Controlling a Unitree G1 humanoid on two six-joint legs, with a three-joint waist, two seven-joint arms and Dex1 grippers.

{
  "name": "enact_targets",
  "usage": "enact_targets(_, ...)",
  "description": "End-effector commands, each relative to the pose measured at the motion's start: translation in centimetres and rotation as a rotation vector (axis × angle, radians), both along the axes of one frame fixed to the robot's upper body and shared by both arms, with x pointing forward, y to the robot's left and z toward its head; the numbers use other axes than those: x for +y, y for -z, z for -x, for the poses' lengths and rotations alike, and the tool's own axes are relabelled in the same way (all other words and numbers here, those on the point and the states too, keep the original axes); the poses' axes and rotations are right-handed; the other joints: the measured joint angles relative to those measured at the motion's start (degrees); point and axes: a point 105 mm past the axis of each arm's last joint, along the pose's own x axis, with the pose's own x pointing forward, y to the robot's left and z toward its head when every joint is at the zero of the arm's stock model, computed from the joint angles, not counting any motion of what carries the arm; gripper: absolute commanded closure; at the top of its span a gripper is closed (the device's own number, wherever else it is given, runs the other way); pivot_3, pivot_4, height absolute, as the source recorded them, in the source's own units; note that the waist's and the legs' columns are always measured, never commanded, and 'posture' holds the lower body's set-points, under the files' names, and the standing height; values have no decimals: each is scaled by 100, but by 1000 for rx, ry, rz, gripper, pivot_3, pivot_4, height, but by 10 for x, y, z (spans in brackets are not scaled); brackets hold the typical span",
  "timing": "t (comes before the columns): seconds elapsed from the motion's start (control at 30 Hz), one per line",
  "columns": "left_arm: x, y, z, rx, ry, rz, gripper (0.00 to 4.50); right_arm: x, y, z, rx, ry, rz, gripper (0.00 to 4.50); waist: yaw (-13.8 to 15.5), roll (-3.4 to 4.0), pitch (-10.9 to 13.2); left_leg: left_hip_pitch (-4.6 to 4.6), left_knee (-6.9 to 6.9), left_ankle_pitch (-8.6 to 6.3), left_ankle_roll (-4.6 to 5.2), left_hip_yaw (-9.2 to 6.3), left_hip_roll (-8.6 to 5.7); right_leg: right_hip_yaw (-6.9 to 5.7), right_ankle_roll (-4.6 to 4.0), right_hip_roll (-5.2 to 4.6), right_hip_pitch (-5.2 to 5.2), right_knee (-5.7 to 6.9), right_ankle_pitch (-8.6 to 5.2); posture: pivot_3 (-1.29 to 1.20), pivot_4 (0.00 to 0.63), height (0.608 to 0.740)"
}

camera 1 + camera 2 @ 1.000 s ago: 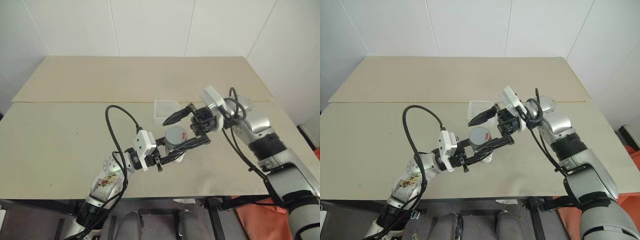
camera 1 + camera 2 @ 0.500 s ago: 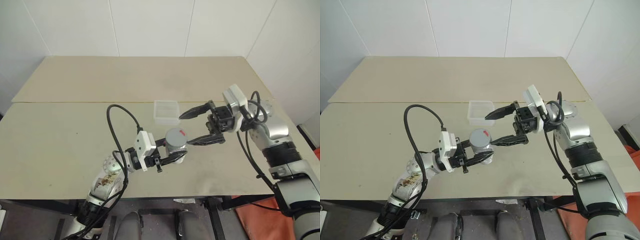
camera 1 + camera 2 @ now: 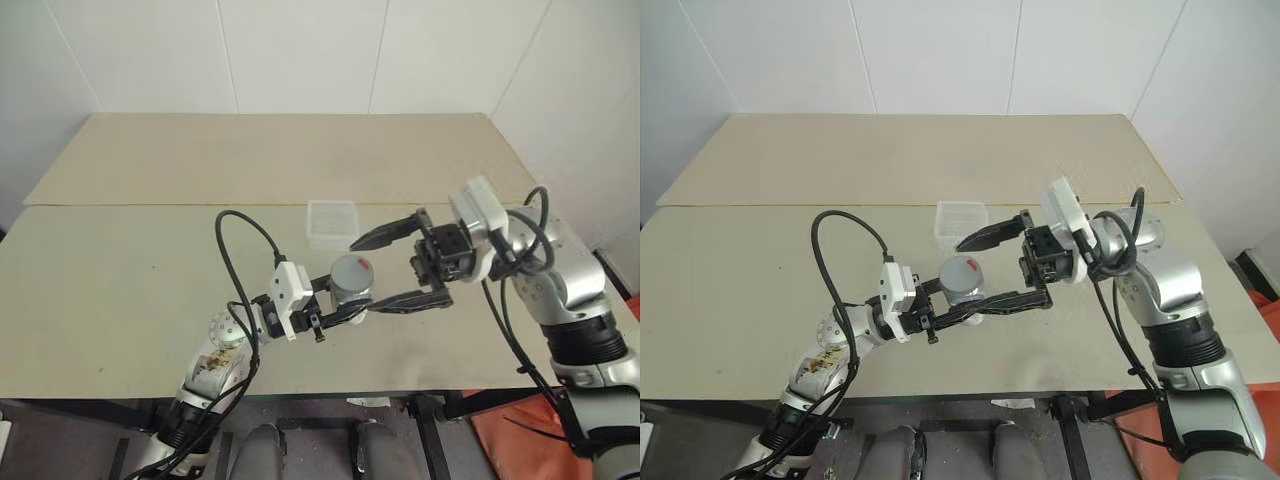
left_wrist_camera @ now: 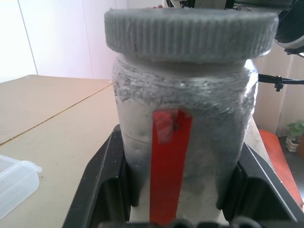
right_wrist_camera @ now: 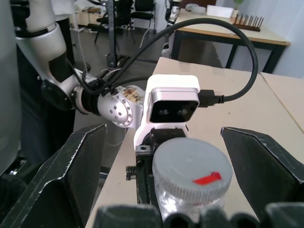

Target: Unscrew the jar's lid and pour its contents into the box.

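Above the near half of the pale beige worktop (image 3: 150, 290), my left pincer (image 3: 340, 305) pinches the small silvery-clear cylindrical jar (image 3: 349, 290) low on its body, both black fingers pressed against the sides, so that the round grey ribbed screw lid (image 3: 351, 270) stands upright and free on top. I judge that grip is chosen to steady the jar against twisting while leaving the lid's whole rim open to my other hand. My right pincer (image 3: 384, 270) comes in level from the right with its two black fingers spread wide, one finger (image 3: 385, 235) reaching past the far side of the lid, the other (image 3: 400, 300) low on the near side; neither touches the lid that I can see, so the unscrewing grip looks to me not yet made. From the left wrist view the jar's wall reads as cloudy, scuffed plastic or glass with a red strip (image 4: 168, 166) running down it, and the lid's edge is finely knurled, which should give the fingers purchase. From the right wrist view the lid's flat top is matte grey with a small red mark (image 5: 207, 179). I cannot make out the contents through the frosted wall. Beyond the jar, well apart from both pincers, the small shallow square box of clear whitish plastic with rounded corners (image 3: 332, 223) sits flat on the worktop, mouth up, placed where a later tilt of the jar could reach it.
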Motion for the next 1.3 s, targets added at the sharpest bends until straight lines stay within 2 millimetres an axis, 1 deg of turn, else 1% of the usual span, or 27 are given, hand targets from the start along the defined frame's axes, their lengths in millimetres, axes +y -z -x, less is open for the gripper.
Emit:
enact_targets(0.03,-5,-10,2,-47,23,14,2562,12,-1,-4,-57,44,-19,43,4,0,0,0,0,0,0,0,0,0,0,1,0,0,0,0,150,740)
enact_targets(0.17,-6,-8,2,-54,28,-9,2562,18,4,-15,-69,104,-25,43,6,0,0,0,-1,0,0,0,0,-1,-7,1,0,1,4,0,150,740)
enact_targets(0.37,-1,-10,0,-56,11,-10,2562,15,8,-21,-88,135,-27,43,12,0,0,-3,-2,0,0,0,0,-1,-12,0,0,-2,7,0,150,740)
enact_targets(0.77,2,-5,1,-46,5,-14,2562,-22,8,-35,-111,221,-16,43,4,0,0,0,-2,0,0,0,0,-1,-13,1,0,-2,8,0,150,740)
enact_targets(0.9,2,-5,1,-47,8,-14,2562,-32,8,-37,-114,229,-4,43,6,0,0,0,-2,0,0,0,0,-1,-14,1,0,-1,8,0,150,740)
enact_targets(1.0,2,-5,1,-48,10,-16,2562,-35,6,-35,-120,222,-1,43,5,0,0,-1,-2,0,0,0,0,-1,-15,1,0,-2,8,0,150,740)
enact_targets(1.1,3,-5,0,-50,11,-16,2562,-36,0,-21,-111,144,-1,43,6,0,0,-1,-2,0,0,0,0,-1,-15,1,0,-2,8,0,150,740)
enact_targets(1.17,2,-5,0,-51,12,-15,2562,-33,-3,-13,-113,106,-3,43,5,0,0,-1,-3,0,0,0,0,-1,-15,1,0,-2,8,0,150,740)
enact_targets(1.3,1,-5,0,-51,16,-13,2562,-18,-4,-4,-118,64,-8,43,3,0,0,0,-2,0,0,0,0,0,-11,1,0,-1,6,0,150,740)
